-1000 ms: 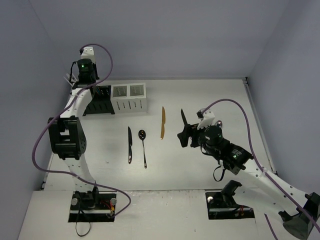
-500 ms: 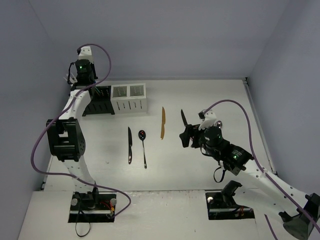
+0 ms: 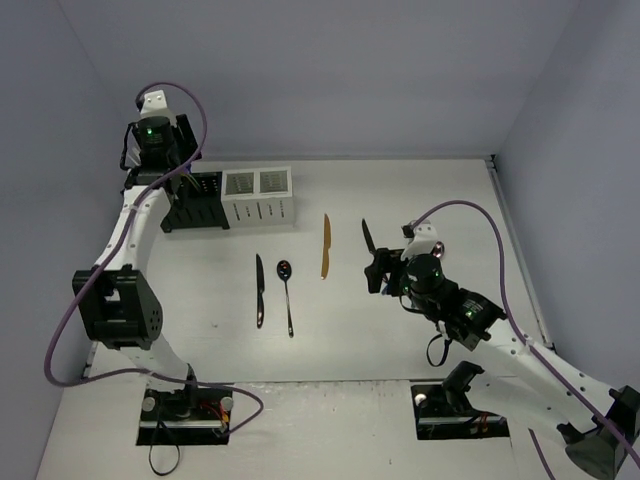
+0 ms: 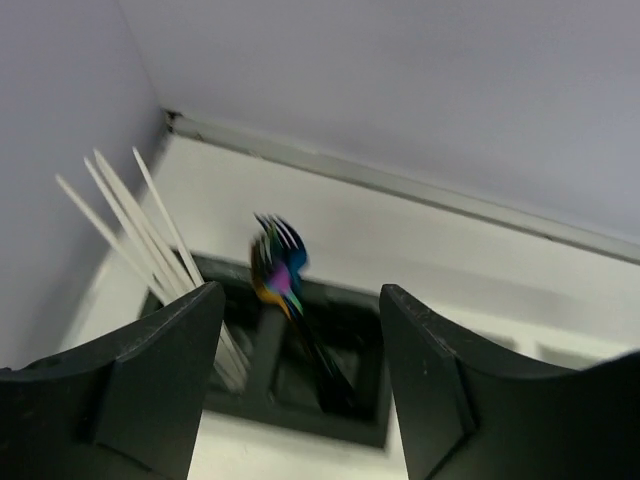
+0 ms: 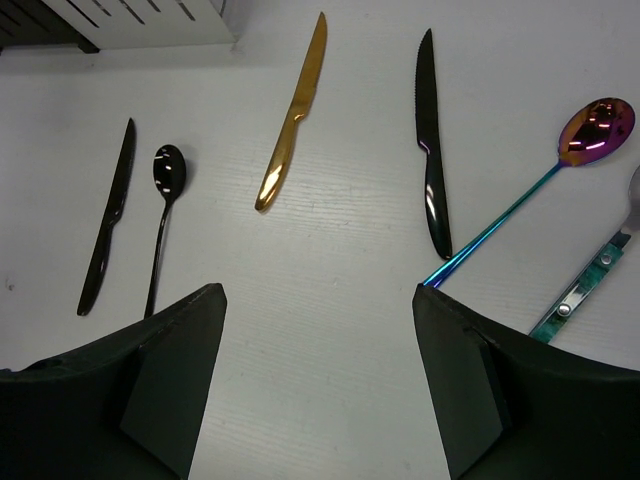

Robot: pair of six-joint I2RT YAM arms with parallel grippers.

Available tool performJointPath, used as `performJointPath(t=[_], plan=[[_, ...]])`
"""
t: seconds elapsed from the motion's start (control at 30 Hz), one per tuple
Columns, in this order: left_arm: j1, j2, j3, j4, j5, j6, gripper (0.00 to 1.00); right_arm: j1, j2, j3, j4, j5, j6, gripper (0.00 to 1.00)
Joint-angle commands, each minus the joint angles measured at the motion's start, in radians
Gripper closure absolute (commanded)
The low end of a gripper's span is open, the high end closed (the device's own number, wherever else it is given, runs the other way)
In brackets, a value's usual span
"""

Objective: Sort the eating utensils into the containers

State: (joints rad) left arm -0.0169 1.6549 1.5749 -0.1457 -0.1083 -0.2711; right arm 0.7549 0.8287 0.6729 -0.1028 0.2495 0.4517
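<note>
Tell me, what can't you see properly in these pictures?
- Left wrist view: the rainbow fork is blurred.
- Top view: the left arm hides part of the black holder.
- Right wrist view: the picture edge cuts off the green-handled utensil at its head.

White arms (image 3: pixel 137 215) carry black joints (image 3: pixel 115 308) and purple cables (image 3: pixel 462 203).

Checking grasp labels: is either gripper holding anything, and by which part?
Nothing held. Left gripper open above the iridescent fork; right gripper open over the table.
</note>
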Motion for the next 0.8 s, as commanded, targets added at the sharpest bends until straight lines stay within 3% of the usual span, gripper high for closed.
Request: performJointPath(t=[0.0, 0.2, 0.4, 0.6, 0.77], plan=[[-0.183, -0.161, -0.085, -0.252, 0.039, -0.162, 0.38, -0.008, 0.022, 0.006, 0.022, 0.053, 0.03, 0.27], [-0.381, -0.193, -0.22, -0.416, 0.128, -0.275, 0.38, -0.009, 0.015, 0.0, 0.012, 0.056, 0.046, 0.28], [-0.535, -0.177, -0.339, -0.44, 0.116, -0.365, 0.4, -0.009, -0.01, -0.013, 0.006, 0.057, 0.066, 0.28], [-0.6, -0.046, -0.345, -0.437, 0.079, -0.404, 0.6, -0.011, -0.047, -0.028, -0.01, 0.047, 0.084, 0.27], [-0.62, 0.057, -0.33, -0.437, 0.074, -0.428, 0.66, -0.011, -0.076, -0.039, -0.022, 0.045, 0.099, 0.27]])
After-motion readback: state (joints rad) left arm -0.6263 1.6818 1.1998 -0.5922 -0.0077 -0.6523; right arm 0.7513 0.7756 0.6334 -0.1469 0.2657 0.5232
